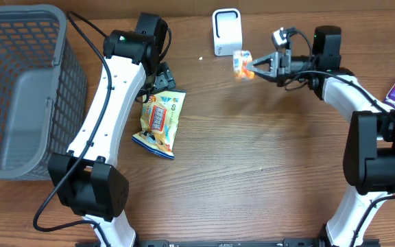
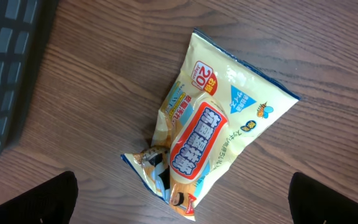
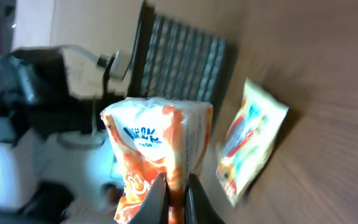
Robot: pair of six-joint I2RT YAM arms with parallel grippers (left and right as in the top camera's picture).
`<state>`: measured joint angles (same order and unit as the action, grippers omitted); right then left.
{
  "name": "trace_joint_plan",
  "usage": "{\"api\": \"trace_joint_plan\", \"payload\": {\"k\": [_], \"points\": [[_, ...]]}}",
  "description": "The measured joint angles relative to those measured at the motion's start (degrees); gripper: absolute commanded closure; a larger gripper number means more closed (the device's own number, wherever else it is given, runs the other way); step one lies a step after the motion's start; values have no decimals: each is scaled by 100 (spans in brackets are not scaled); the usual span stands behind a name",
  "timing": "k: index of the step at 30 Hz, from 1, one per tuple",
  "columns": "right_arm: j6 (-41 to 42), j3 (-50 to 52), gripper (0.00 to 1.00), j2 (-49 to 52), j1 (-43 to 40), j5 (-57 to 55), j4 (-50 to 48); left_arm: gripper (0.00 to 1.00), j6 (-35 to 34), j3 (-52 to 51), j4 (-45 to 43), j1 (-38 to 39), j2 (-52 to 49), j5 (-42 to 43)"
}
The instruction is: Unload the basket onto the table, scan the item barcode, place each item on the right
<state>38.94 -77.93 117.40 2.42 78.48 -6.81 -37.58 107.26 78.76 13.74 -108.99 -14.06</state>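
The right end effector pinches a glossy orange-white packet.

Overhead looks straight down on the whole table. The left wrist view faces down, close above the yellow snack bag ahead of its spread jaws. The right wrist view looks along its jaws, hard against the orange packet between them; all three share the bag

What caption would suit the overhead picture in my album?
Right gripper holds a small orange packet beside the white scanner; a yellow snack bag lies by the open left gripper.
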Motion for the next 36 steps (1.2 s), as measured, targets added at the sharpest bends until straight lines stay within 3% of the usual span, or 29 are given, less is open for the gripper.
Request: {"api": "trace_joint_plan", "payload": {"k": [3, 7, 10, 13, 18, 22, 25, 30, 36], "points": [[356, -57, 96, -2, 210, -1060, -46, 1, -24, 0, -144, 0, 0, 4], [177, -778, 96, -2, 345, -3364, 1572, 0, -46, 0, -291, 0, 0, 20], [-509, -1637, 96, -2, 542, -5438, 2758, 0, -66, 0, -297, 0, 0, 17], [-1585, -2232, 96, -2, 999, -7458, 2723, 0, -107, 0, -295, 0, 0, 20], [-4404, -2343, 96, 31, 2024, -9965, 1591, 0, -111, -2, -297, 0, 0, 17], [-6334, -2376, 96, 334, 2321, -10754, 857, 0, -111, -4, -297, 0, 0, 20], [-7184, -2376, 96, 660, 2291, -10990, 793, 0, -111, -4, -297, 0, 0, 20], [-7912, -2374, 96, 1056, 2236, -10854, 815, 0, -111, -4, -297, 0, 0, 20], [-8054, -2374, 96, 1064, 2295, -10021, 898, 0, -111, -4, -297, 0, 0, 20]]}}
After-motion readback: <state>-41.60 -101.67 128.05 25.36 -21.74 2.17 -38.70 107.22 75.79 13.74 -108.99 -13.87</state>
